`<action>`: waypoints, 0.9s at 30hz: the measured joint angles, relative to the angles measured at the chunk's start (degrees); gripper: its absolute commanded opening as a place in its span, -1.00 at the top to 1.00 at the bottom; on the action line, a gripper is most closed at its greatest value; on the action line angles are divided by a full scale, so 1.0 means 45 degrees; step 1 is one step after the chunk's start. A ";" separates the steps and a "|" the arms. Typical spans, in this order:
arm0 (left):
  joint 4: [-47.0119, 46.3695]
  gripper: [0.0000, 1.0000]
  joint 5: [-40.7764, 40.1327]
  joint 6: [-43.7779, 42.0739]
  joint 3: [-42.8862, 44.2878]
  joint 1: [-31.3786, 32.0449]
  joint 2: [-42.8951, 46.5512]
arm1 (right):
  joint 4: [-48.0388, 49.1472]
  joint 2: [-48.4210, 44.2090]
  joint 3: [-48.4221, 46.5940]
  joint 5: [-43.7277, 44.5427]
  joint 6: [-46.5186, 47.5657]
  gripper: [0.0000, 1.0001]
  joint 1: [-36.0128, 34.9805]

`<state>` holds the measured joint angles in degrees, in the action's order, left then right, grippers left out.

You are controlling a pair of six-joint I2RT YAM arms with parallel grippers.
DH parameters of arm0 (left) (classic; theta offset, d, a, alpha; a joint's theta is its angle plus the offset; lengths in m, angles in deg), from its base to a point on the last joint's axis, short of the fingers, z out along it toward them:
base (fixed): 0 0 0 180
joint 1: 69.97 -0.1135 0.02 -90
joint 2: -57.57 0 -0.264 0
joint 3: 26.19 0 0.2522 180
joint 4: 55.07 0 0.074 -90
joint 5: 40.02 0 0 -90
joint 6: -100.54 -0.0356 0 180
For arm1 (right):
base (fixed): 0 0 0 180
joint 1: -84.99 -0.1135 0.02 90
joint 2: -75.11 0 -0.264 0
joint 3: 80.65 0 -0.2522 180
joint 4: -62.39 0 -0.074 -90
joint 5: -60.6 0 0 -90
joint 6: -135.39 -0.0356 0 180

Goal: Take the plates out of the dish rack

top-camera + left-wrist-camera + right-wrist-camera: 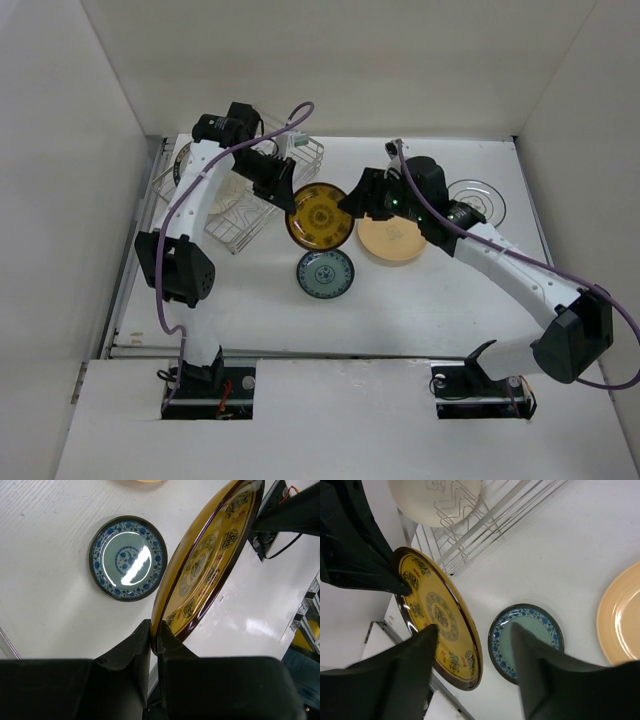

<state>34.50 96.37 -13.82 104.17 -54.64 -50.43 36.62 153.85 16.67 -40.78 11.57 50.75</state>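
Left tool (155,627) pinches the gold plate (210,565) by its rim, plainest from its wrist; right tool (474,627) gapes nearby.

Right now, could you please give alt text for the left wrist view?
The left gripper pinches the rim of a dark-edged gold plate, tilted on edge above a white table. A blue-patterned plate lies flat on the table.

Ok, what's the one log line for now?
left end effector: shut on dark-rimmed gold round plate; right end effector: open; silvery wire rack: cream plate inside
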 measured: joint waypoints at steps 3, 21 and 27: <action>0.0034 1.00 0.0083 -0.0131 0.0000 0.0058 0.0000 | -0.0019 0.0000 0.0112 -0.0034 0.0136 0.09 0.0005; 0.0015 -1.00 -0.1666 0.0476 0.0000 0.0534 -0.0238 | -0.0282 0.0053 0.1025 -0.0733 0.0432 1.00 -0.0068; -0.0811 -1.00 -0.4449 0.1690 0.0000 0.0457 -0.0238 | -0.0675 0.0612 0.1972 -0.0301 0.0301 1.00 -0.0068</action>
<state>30.85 76.35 -6.21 104.17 -52.58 -51.50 33.58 156.60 25.54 -42.13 12.92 50.44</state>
